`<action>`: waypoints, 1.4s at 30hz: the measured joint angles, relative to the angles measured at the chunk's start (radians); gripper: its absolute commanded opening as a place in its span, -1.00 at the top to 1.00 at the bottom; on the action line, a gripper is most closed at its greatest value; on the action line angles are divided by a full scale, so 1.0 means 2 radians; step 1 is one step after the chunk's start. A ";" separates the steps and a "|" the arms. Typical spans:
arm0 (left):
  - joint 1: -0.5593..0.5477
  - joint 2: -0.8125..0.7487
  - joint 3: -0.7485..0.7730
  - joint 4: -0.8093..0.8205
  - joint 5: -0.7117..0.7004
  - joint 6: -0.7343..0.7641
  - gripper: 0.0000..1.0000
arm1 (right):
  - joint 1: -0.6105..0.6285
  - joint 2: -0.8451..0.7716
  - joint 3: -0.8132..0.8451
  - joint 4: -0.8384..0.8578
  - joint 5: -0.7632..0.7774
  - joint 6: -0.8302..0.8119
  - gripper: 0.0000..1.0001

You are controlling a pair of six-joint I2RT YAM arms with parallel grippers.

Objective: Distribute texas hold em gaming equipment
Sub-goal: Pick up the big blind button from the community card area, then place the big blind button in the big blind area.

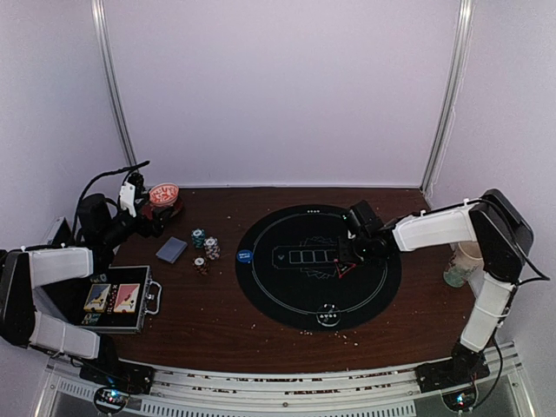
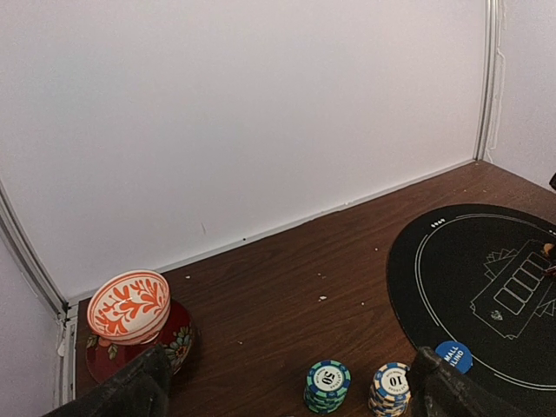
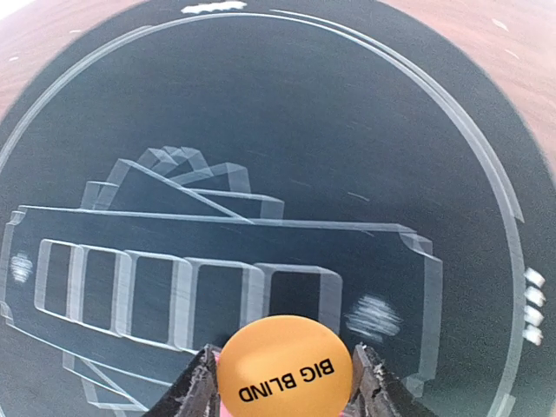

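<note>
1. nearest me on the left, the black case [image 1: 117, 300] lies flat on the tabletop [image 1: 217, 334], showing two card packs.
2. my right claw [image 3: 283, 387] pinches the orange button [image 3: 285, 365], marked "big blind", by its edges. it hangs over the black round mat [image 1: 287, 300], at the right end of the printed row of five boxes. i cannot tell whether the button touches the mat.
3. a red-triangle marker [image 1: 345, 269] lies on the mat just beside that claw.
4. the blue button [image 2: 453, 354] sits on the mat's left edge.
5. left of the mat, small stacks of poker chips [image 1: 211, 248] stand close together on the bare wood. the grey-blue playing cards [image 1: 172, 250] lie just to their left.
6. my left claw [image 2: 287, 400] is spread wide and holds nothing, above the far left of the tabletop, with the chip stacks showing between its fingers [image 2: 122, 391].
7. farthest off, the red bowl [image 2: 178, 343] stands near the back wall, with a white, orange-patterned bowl [image 2: 129, 304] tilted on top of it.
</note>
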 measured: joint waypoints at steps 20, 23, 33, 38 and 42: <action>0.000 -0.001 0.000 0.000 0.000 -0.001 -0.96 | -0.102 -0.064 -0.109 0.033 0.040 0.020 0.05; 0.000 -0.001 0.000 0.000 0.000 -0.001 -0.96 | -0.108 -0.056 -0.109 0.034 0.045 0.024 0.05; 0.000 -0.001 0.000 0.000 0.000 -0.001 -0.96 | -0.123 -0.051 -0.109 0.037 0.065 0.027 0.04; 0.000 -0.001 0.000 0.000 0.000 -0.001 -0.96 | -0.126 -0.034 -0.104 0.037 0.068 0.027 0.02; 0.000 -0.001 0.000 0.000 0.000 -0.001 -0.96 | -0.127 -0.027 -0.100 0.038 0.072 0.027 0.00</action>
